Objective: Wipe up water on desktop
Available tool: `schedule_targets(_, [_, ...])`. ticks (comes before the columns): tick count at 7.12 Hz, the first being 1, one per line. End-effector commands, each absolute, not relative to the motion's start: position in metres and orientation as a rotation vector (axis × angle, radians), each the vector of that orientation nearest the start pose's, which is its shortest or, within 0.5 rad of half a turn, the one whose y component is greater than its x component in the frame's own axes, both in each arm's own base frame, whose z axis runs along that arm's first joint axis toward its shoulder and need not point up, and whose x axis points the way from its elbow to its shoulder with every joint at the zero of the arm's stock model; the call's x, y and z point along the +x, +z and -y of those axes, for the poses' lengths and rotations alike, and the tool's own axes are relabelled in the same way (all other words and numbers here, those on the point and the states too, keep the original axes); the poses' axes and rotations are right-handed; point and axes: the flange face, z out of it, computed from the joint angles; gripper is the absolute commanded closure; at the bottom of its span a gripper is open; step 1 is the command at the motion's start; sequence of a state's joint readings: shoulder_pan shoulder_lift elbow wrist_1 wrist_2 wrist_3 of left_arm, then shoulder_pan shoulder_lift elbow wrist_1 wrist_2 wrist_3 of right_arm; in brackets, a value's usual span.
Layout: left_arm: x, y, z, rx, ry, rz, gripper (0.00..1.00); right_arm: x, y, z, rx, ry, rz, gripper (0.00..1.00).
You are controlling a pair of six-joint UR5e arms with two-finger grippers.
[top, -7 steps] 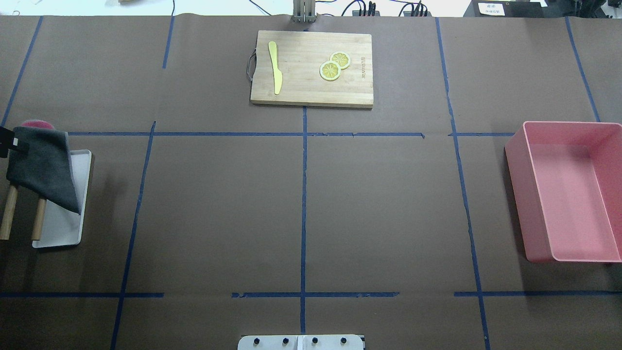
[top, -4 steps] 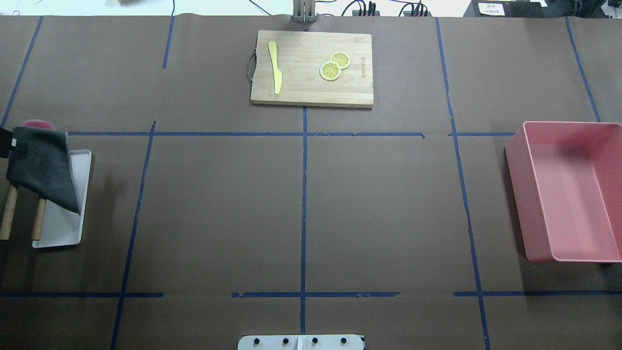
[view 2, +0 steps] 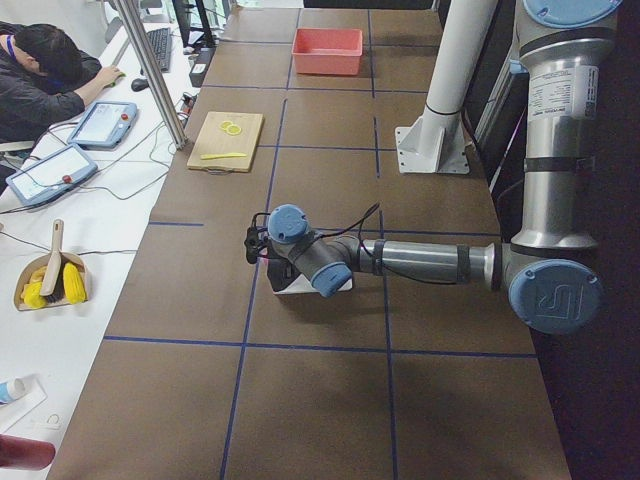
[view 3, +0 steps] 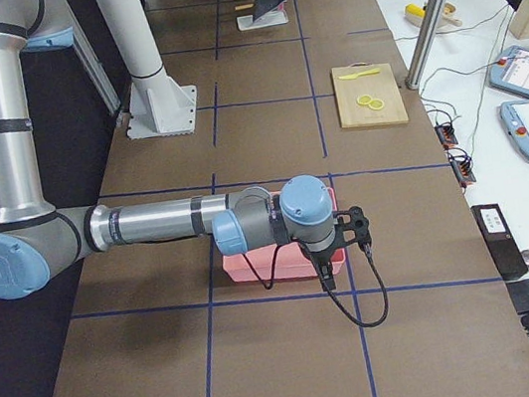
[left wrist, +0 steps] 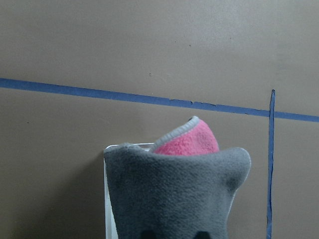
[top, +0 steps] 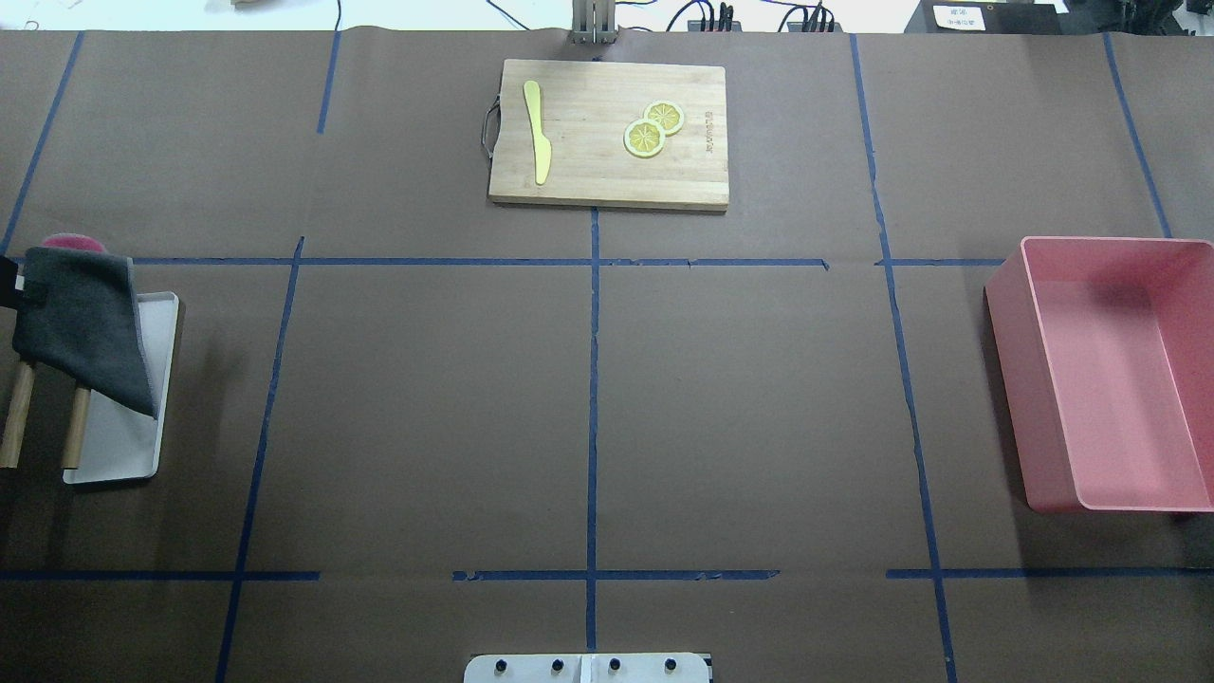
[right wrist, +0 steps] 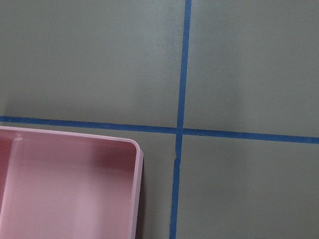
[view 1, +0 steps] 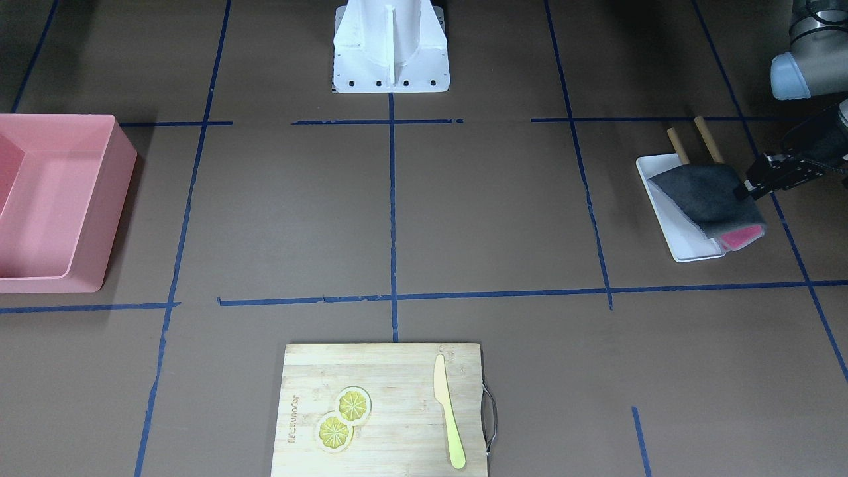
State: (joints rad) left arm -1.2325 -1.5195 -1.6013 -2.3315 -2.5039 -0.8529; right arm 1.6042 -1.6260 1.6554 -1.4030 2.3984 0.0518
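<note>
The desktop (top: 427, 408) is matte brown with a blue tape grid; I see no water on it. My left gripper (view 1: 743, 190) is closing on the edge of a grey cloth (view 1: 702, 195) with a pink underside. The cloth is draped over a white tray (top: 119, 451) at the desktop's left edge. In the overhead view the gripper (top: 8, 285) only shows at the frame edge beside the cloth (top: 85, 323). The left wrist view shows the cloth (left wrist: 174, 199) hanging in front. My right gripper (view 3: 323, 260) hangs near a pink bin (view 3: 264, 259); I cannot tell whether it is open.
The pink bin (top: 1024, 398) stands at the right edge. A bamboo cutting board (top: 588, 175) with a yellow knife (top: 538, 133) and lemon slices (top: 652, 130) lies at the far middle. Two wooden handles (top: 14, 422) stick out from under the cloth.
My left gripper has closed further on the cloth. My right gripper has moved slightly; nothing else has moved.
</note>
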Motion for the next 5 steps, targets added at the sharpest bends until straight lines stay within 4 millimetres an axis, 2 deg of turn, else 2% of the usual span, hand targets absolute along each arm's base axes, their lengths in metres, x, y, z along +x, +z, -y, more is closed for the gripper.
schedule_targets(1, [0.110, 0.571, 0.472, 0.050, -0.108, -1.130, 0.92, 0.066, 0.595, 0.490, 0.207, -0.017, 0.824, 0.00])
schedule_targets(3, [0.095, 0.565, 0.475, 0.049, -0.121, -1.156, 0.94, 0.062, 0.555, 0.503, 0.238, 0.016, 0.850, 0.00])
schedule_targets(4, [0.070, 0.561, 0.477, 0.054, -0.149, -1.189, 0.95, 0.048, 0.529, 0.508, 0.250, 0.007, 0.884, 0.00])
schedule_targets(5, [0.047, 0.558, 0.478, 0.062, -0.176, -1.217, 0.95, 0.027, 0.498, 0.515, 0.286, -0.044, 0.890, 0.00])
